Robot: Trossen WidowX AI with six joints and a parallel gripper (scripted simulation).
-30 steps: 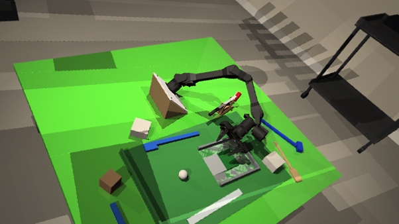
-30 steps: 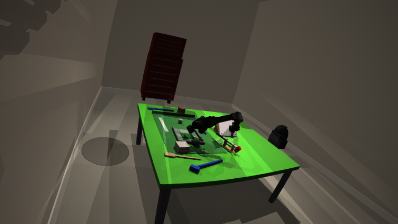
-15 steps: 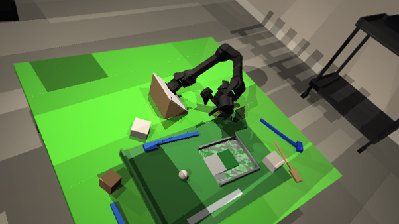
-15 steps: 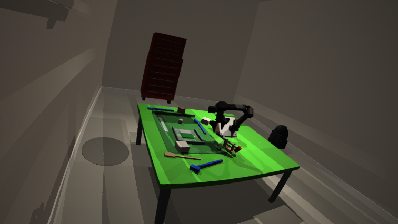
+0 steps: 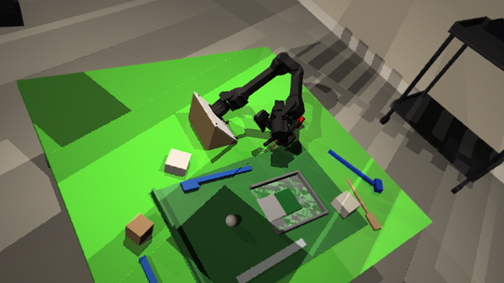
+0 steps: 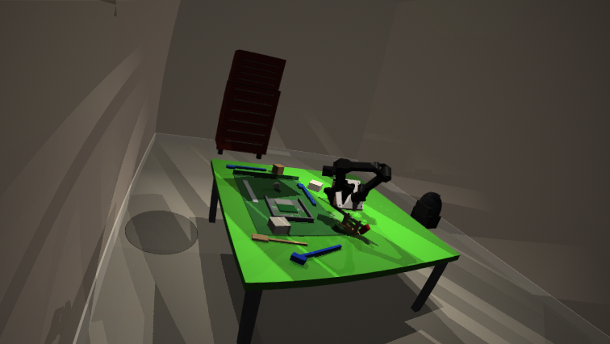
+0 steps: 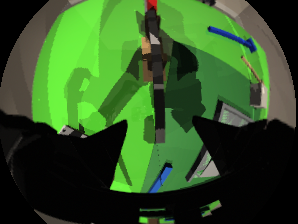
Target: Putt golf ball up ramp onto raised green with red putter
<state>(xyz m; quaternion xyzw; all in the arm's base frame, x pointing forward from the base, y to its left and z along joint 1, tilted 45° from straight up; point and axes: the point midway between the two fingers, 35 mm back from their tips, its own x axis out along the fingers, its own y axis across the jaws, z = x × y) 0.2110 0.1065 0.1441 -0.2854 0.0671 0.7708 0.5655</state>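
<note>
The red putter lies on a small brown stand; its red head (image 5: 301,121) (image 6: 365,228) (image 7: 152,4) faces away from the arm's base, and its dark shaft (image 7: 158,102) runs towards my gripper. My gripper (image 7: 161,120) (image 5: 276,136) is open and empty, pointing down above the putter. In the wrist view the shaft shows between the two fingertips; the height gap is hard to judge. The golf ball (image 5: 231,220) (image 6: 276,186) rests on the dark green mat (image 5: 206,219). The pale ramp (image 5: 271,207) leads to the raised green (image 5: 288,200) (image 6: 287,207), inside a grey border.
A blue club (image 5: 217,178) (image 7: 161,179) lies left of the border, another (image 5: 350,168) (image 6: 319,252) towards the right edge, beside a tan club (image 5: 364,204). A white block (image 5: 177,162), a grey block (image 5: 345,204), a brown block (image 5: 139,228) and a pale strip (image 5: 270,261) also lie there.
</note>
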